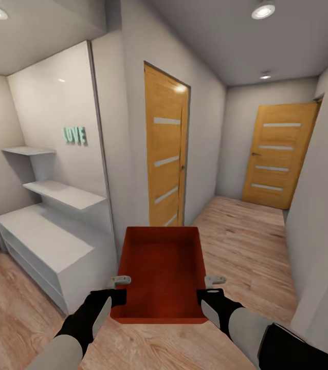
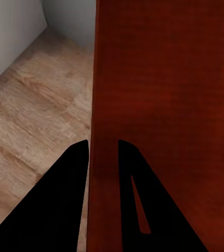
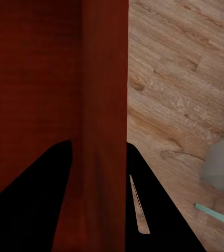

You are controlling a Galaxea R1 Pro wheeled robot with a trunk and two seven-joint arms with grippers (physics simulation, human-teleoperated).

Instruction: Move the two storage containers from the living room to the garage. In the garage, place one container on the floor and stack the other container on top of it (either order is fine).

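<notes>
Arms reach forward; left gripper and right gripper each pinch a wall of the red bin.

container: orange-red, darker inside
fingers: black
plank flooring: light wood grain
doors: honey-coloured wood with four pale frosted strips each
walls: plain white
shelving unit: white
wall letters: mint green
ceiling: grey with round white lights
</notes>
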